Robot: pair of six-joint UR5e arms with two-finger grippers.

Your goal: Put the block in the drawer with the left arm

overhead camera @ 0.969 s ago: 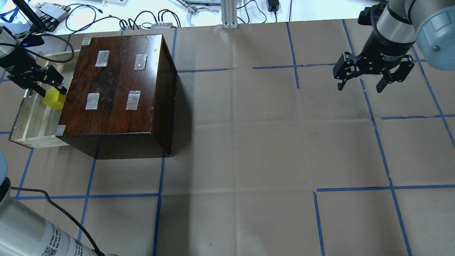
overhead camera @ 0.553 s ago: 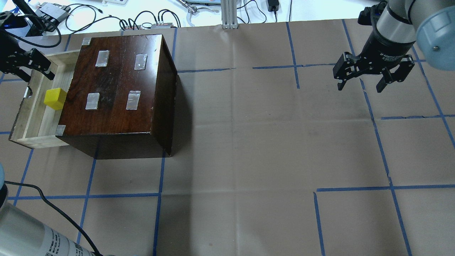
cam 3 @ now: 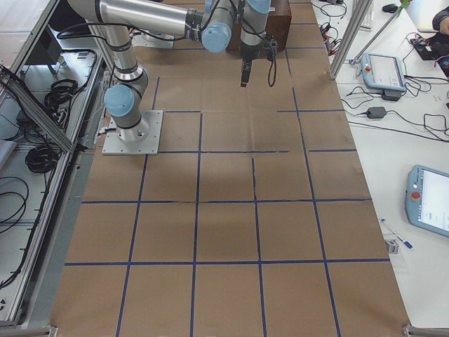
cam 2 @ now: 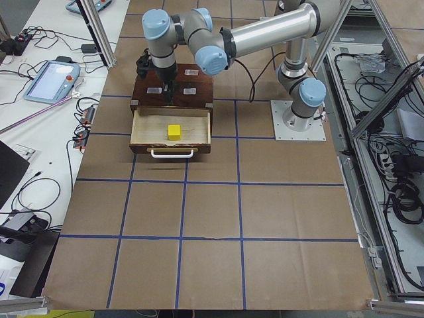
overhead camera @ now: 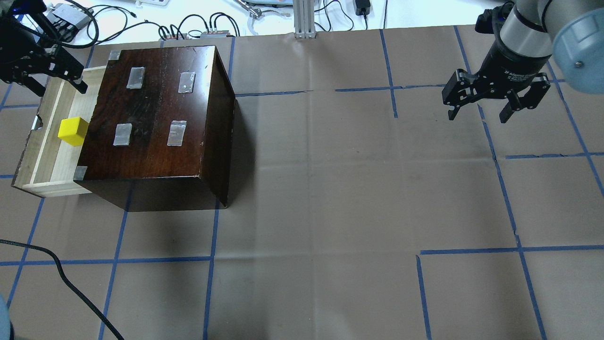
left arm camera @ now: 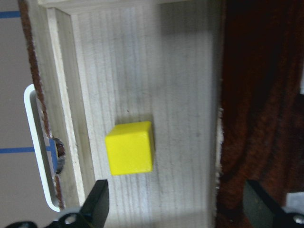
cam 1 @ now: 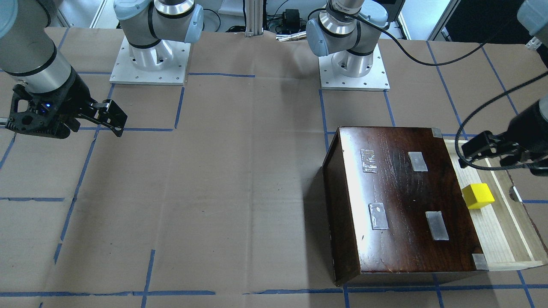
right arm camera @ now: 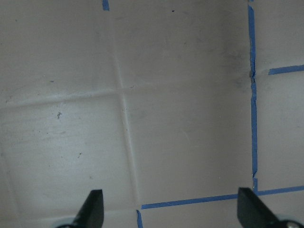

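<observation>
The yellow block point(overhead camera: 73, 131) lies on the floor of the pulled-out pale wooden drawer point(overhead camera: 47, 156) of the dark-brown box point(overhead camera: 155, 108). It also shows in the front view point(cam 1: 478, 195) and in the left wrist view point(left arm camera: 129, 147), where it lies free between the drawer front and the box. My left gripper point(overhead camera: 55, 86) is open and empty. It hovers above the drawer's far end, apart from the block; its fingertips point(left arm camera: 97, 202) frame the bottom of the left wrist view. My right gripper point(overhead camera: 477, 115) is open and empty above the bare paper at the far right.
The table is covered in brown paper with a blue tape grid. Cables and devices point(overhead camera: 188, 23) lie on the white bench beyond the far edge, beside an aluminium post point(overhead camera: 304, 19). The left arm's black cable point(overhead camera: 61, 278) trails over the near left corner.
My left gripper has drawn away from the block and moved to the drawer's far end. The block stays on the drawer floor. The right arm has not moved.
</observation>
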